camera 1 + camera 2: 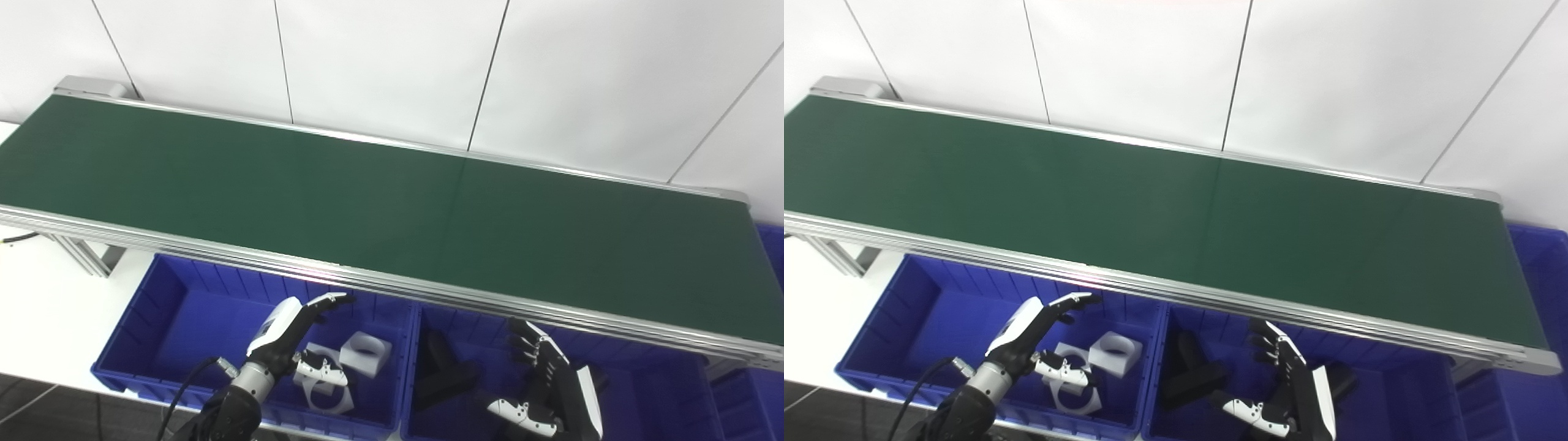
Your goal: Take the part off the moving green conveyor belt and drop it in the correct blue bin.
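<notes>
1. Both our hands hold nothing. Our left hand [288, 334] hangs over the left blue bin [153, 318] with its fingers spread apart. Our right hand [551, 383] hangs over the right blue bin [649, 392], fingers loose too.
2. We see no part on the green belt [367, 196] right now. It looks bare from end to end.
3. White parts [365, 352] lie in the left bin. Black parts [441, 370] lie in the right bin.
4. We think a new part could ride past before we reach up, because our hands sit low, under the belt's edge.
5. We might bump the metal rail [380, 285] when lifting.
6. We could also mix up the colors and drop into the wrong bin.
</notes>
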Robot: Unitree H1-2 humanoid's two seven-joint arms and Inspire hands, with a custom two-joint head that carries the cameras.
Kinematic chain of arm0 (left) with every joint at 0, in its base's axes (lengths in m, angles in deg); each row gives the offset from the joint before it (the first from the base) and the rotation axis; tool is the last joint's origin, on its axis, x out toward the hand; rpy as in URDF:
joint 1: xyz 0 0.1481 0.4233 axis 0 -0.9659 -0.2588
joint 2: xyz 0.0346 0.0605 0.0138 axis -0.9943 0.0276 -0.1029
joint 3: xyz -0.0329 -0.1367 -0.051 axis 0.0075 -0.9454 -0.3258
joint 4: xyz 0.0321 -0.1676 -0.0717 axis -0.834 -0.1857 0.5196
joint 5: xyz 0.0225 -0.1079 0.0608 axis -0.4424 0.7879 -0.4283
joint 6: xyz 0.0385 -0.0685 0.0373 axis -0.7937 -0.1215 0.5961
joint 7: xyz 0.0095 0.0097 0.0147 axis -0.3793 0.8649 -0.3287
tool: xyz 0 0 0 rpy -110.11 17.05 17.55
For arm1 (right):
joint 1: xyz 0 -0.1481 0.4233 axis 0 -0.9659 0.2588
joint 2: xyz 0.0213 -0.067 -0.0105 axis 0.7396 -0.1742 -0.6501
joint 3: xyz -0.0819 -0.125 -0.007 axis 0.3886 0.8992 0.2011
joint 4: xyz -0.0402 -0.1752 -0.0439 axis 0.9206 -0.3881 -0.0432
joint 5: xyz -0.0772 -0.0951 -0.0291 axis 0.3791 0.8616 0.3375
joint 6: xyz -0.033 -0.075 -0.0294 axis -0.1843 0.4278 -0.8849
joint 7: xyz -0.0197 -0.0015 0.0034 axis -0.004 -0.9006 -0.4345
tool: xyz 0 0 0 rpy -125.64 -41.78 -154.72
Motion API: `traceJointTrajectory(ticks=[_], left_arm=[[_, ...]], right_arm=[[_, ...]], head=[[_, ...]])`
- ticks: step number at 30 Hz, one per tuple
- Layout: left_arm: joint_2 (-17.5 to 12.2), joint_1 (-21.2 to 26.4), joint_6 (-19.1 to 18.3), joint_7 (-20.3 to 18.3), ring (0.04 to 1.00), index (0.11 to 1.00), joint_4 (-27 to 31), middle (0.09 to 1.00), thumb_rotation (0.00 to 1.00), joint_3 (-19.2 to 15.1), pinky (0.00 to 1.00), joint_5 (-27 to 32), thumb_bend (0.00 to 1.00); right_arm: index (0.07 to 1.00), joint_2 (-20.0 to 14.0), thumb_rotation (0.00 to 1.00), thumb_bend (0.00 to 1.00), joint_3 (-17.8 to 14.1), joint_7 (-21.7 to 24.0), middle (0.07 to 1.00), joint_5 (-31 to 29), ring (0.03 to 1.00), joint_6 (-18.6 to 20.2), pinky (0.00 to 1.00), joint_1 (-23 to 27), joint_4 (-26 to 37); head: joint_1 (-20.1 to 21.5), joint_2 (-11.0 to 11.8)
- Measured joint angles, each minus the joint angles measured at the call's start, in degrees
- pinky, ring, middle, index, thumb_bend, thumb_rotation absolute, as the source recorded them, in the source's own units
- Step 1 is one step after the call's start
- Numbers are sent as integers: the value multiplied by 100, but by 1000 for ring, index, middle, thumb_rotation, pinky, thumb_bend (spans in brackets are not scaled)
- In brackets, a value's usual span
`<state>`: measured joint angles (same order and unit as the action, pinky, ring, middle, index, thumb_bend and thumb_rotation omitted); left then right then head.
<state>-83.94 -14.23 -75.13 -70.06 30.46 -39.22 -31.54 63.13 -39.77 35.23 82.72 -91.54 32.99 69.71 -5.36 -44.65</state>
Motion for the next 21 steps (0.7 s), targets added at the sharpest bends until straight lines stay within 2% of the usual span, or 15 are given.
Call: traceJointTrajectory(ticks=[3, 4, 5, 7, 10, 11, 13, 14, 15, 16, 17, 19, 21], left_arm=[[-29, -38, 1, -98, 859, 769, 26, 842, 0, -13, 807, 195, 801], [-29, -60, 5, -174, 834, 766, 28, 828, 0, -34, 794, 377, 779], [-16, -87, 13, -264, 830, 765, 32, 825, 0, -78, 802, 633, 763], [44, -180, -47, -501, 848, 758, 176, 831, 0, -250, 841, 1302, 729], [168, -341, -87, -753, 810, 719, 567, 790, 0, -402, 794, 2078, 696], [207, -359, -66, -806, 772, 686, 621, 749, 0, -417, 759, 2226, 684], [289, -369, -13, -845, 738, 665, 620, 717, 0, -475, 731, 2422, 677], [335, -373, 82, -857, 703, 649, 603, 688, 0, -522, 699, 2511, 668], [374, -374, 201, -868, 686, 643, 584, 676, 0, -566, 683, 2618, 660], [405, -372, 278, -873, 668, 641, 580, 666, 0, -608, 665, 2699, 651], [420, -368, 358, -875, 651, 639, 574, 654, 0, -639, 651, 2734, 641], [422, -354, 464, -885, 642, 644, 544, 639, 0, -692, 650, 2840, 631], [423, -317, 602, -900, 641, 651, 385, 641, 0, -726, 647, 2946, 634]], right_arm=[[792, 8, 0, 659, -3, 1, 814, 4, 776, 1, 685, -7, 30], [791, 22, 0, 658, -2, 1, 814, 16, 776, 1, 685, -8, 43], [792, 34, 0, 658, -1, 1, 814, 36, 776, 1, 685, -12, 59], [793, 67, 0, 658, 6, 0, 816, 78, 778, 2, 687, -19, 85], [801, 159, 0, 656, 7, -3, 824, 100, 788, 2, 696, -52, 102], [808, 198, 0, 654, 11, -7, 827, 117, 792, 3, 702, -54, 101], [811, 287, 0, 654, 11, -46, 828, 216, 794, 4, 703, -53, 102], [812, 333, 0, 655, 11, -76, 827, 264, 794, 5, 701, -54, 101], [813, 373, 0, 655, 10, -124, 827, 326, 794, 4, 700, -54, 93], [813, 410, 0, 656, 5, -144, 826, 368, 794, 4, 699, -54, 81], [812, 441, 0, 658, 3, -160, 824, 438, 792, 4, 695, -55, 75], [812, 500, 0, 657, -5, -206, 822, 557, 790, 5, 687, -60, 75], [814, 573, 0, 656, -28, -323, 823, 650, 791, 5, 684, -69, 68]], head=[[132, -18], [289, -26], [290, -26], [553, -44], [853, -53], [1036, -53], [1072, -44], [1299, -53], [1301, -62], [1562, -62], [1565, -62], [2020, -53], [2048, -53]])
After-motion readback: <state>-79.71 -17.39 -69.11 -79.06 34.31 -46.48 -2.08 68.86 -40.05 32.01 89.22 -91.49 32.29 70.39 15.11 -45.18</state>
